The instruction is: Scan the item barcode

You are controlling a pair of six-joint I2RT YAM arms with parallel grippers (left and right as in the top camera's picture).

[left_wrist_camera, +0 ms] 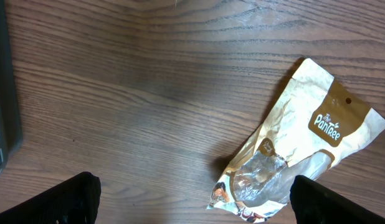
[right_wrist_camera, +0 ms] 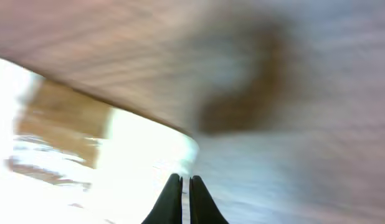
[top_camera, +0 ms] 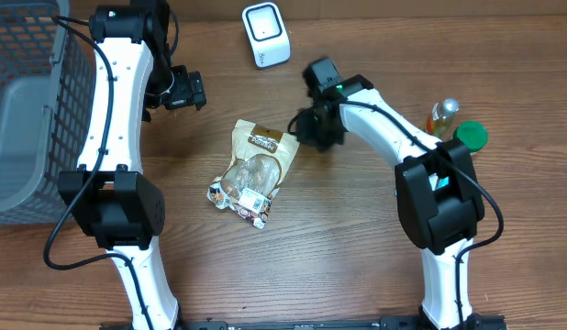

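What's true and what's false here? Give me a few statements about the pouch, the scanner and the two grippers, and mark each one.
1. The snack pouch lies flat on the table between the two arms. True.
2. The left gripper is shut on the pouch. False: it is open and clear of the pouch.
3. The white scanner stands near the far edge, apart from the pouch. True.
4. The pouch is inside the gray basket. False: the basket stands beside the left arm, and the pouch is on the wood.
5. The right gripper is shut, at the pouch's top corner. True.
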